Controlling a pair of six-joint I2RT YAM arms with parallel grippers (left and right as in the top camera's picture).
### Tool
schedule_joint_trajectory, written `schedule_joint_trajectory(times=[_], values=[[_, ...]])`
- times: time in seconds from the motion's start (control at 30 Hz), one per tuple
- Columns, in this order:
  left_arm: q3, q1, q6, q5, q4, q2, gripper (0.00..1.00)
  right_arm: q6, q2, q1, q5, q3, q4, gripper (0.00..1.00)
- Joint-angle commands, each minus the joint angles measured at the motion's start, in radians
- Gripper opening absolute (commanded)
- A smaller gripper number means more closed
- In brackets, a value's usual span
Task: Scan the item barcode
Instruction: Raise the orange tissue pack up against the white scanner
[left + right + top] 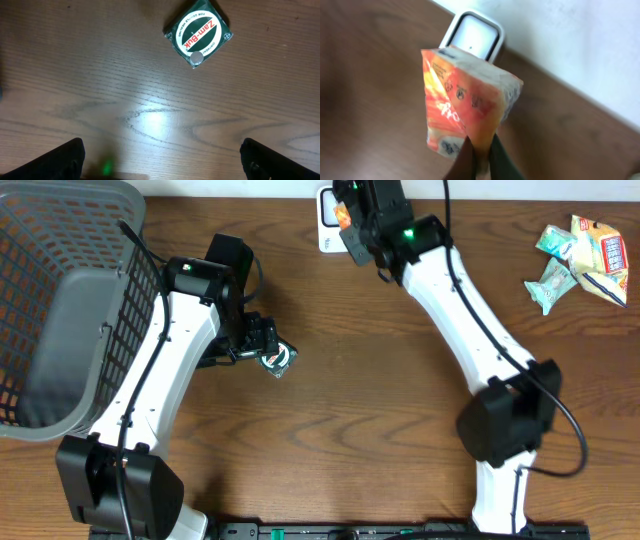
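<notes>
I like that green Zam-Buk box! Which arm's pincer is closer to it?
Left. The left pincer hangs open beside the Zam-Buk box; the right pincer is far off at the white scanner, pinching an orange packet.

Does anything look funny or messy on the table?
Nothing is spilled or broken. The orange packet looks scrunched, pinched by one corner in the right gripper and tilted by the white scanner. The green Zam-Buk box lies crooked on the table, and the snack packets sit in a jumble.

The orange packet covers one end of the white scanner, and its print is too blurred to read.
</notes>
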Motion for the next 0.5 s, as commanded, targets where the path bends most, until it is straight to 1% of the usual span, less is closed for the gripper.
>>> schedule_joint_trajectory(times=[0.0,0.07,0.17,0.3,0.4,0.47], values=[[0.011,0.000,0.006,-0.002,-0.007,0.004,0.98,-0.098,0.146,-0.003,0.150,0.150,0.026,0.01],[0.011,0.000,0.006,-0.002,-0.007,0.004,0.98,-0.160,0.205,-0.003,0.243,0.194,0.100,0.01],[0.011,0.000,0.006,-0.002,-0.007,0.004,0.98,-0.356,0.268,0.005,0.346,0.205,0.269,0.01],[0.011,0.000,0.006,-0.002,-0.007,0.004,0.97,-0.531,0.332,0.024,0.468,0.205,0.469,0.01],[0.011,0.000,0.006,-0.002,-0.007,0.004,0.98,-0.623,0.371,0.037,0.472,0.205,0.549,0.01],[0.011,0.000,0.006,-0.002,-0.007,0.004,0.98,-0.647,0.386,0.044,0.464,0.205,0.572,0.01]])
